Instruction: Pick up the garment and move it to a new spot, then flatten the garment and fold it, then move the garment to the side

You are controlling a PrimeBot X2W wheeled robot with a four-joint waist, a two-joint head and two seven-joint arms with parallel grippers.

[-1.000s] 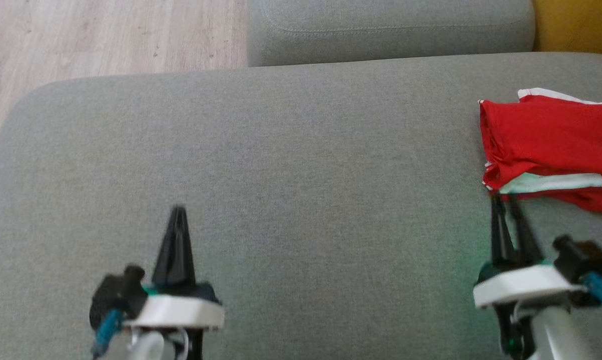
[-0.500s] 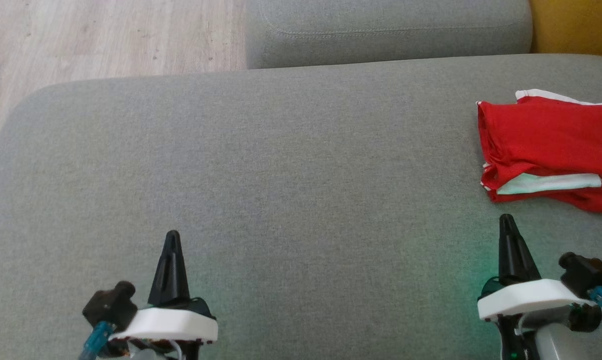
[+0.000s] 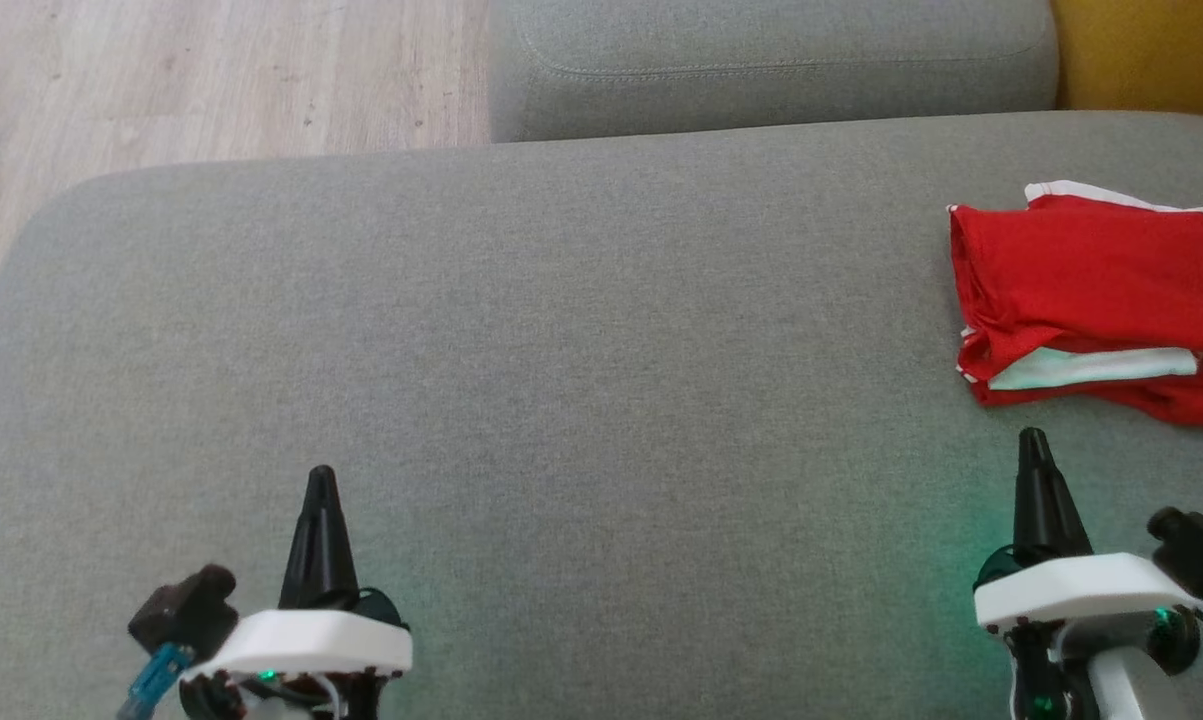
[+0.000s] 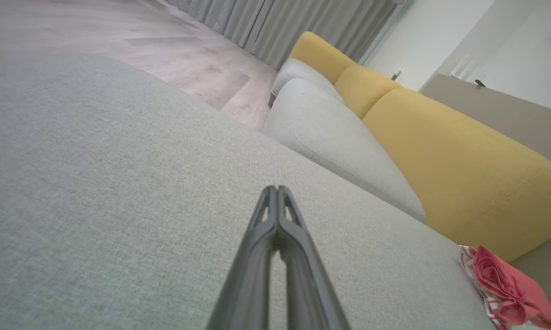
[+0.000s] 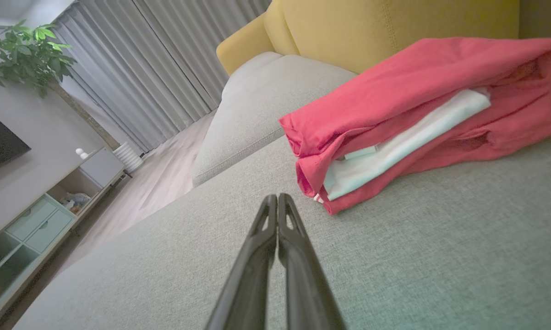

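Head view: we note a broad grey fabric sofa seat [image 3: 601, 330]. A folded red garment with white trim [image 3: 1091, 300] lies at its right edge. The right gripper [image 3: 1033, 440] sits near it and the left gripper [image 3: 319, 475] well apart, both finger pairs pressed together, empty.

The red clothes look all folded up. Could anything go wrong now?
1. The right gripper, shut, points toward the near edge of the red garment with only a small gap between them; a forward move might snag it and drag it.
2. The fold looks loose, its top puffed above the white layer; it might flop open.
3. The garment runs past the head view's right edge, so its distance from the grey cushion edge is unclear.
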